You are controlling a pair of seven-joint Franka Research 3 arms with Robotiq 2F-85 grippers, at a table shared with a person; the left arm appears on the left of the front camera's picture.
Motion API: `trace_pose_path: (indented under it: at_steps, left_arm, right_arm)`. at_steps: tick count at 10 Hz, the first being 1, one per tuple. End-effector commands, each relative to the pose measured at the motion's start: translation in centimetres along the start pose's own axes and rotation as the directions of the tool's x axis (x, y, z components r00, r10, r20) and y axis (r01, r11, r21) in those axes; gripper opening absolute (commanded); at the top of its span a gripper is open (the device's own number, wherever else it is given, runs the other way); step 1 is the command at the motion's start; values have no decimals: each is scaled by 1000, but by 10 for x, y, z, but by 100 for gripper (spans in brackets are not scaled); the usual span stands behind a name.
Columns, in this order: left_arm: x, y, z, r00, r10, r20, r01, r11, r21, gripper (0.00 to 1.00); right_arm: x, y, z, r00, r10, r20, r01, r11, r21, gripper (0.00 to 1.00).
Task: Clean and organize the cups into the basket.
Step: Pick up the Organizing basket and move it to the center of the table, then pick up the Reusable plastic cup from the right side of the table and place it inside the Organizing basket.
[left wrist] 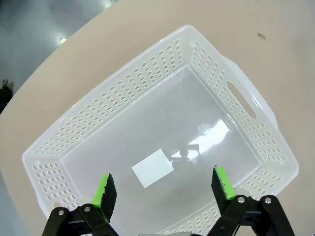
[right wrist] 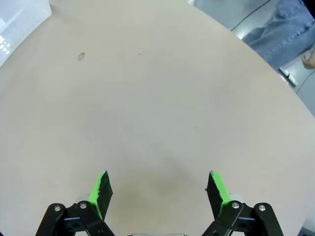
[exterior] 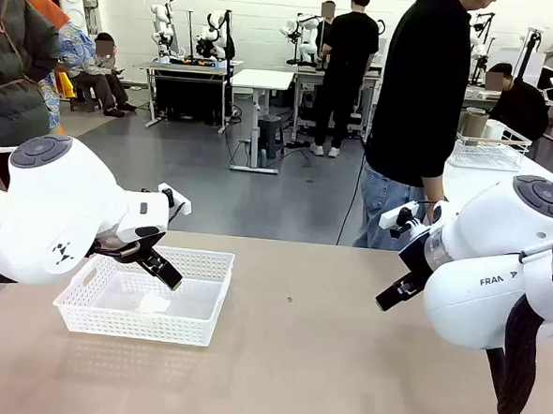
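The left fingers (left wrist: 104, 191) are spread wide with nothing between them. They hang just above the inside of the basket (left wrist: 147, 73), where a white label (left wrist: 152, 168) lies flat on the floor. The right fingers (right wrist: 101, 189) are likewise spread and hold nothing, poised over bare desk (right wrist: 162, 98) well apart from the basket. The basket sits on the left half of the desk. Beyond a person (exterior: 420, 94) standing at the far side, the cups (exterior: 473, 123) stand upright in a wire basket (exterior: 491, 153) on another white table.
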State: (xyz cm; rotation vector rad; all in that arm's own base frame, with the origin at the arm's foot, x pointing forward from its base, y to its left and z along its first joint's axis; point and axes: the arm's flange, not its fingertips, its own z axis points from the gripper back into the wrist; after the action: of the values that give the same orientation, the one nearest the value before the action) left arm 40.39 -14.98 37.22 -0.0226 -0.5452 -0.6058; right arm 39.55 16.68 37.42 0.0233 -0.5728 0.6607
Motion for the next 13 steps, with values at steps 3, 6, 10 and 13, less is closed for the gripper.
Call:
trace_pose_path:
  at_steps: [3, 6, 10, 13]
  left_arm:
    - [0, 0, 0, 1000, -1, 0, 1, 1000, 0, 100]
    - [0, 0, 0, 1000, -1, 0, 1, 1000, 0, 100]
    - [0, 0, 0, 1000, -1, 0, 1, 1000, 0, 100]
    - [0, 0, 0, 1000, -1, 0, 1, 1000, 0, 100]
  right_arm:
    - [0, 0, 0, 1000, 0, 0, 0, 1000, 0, 100]
    - [0, 0, 0, 1000, 0, 0, 0, 1000, 0, 100]
    - [0, 0, 0, 1000, 0, 0, 0, 1000, 0, 100]
    - [0, 0, 0, 1000, 0, 0, 0, 1000, 0, 100]
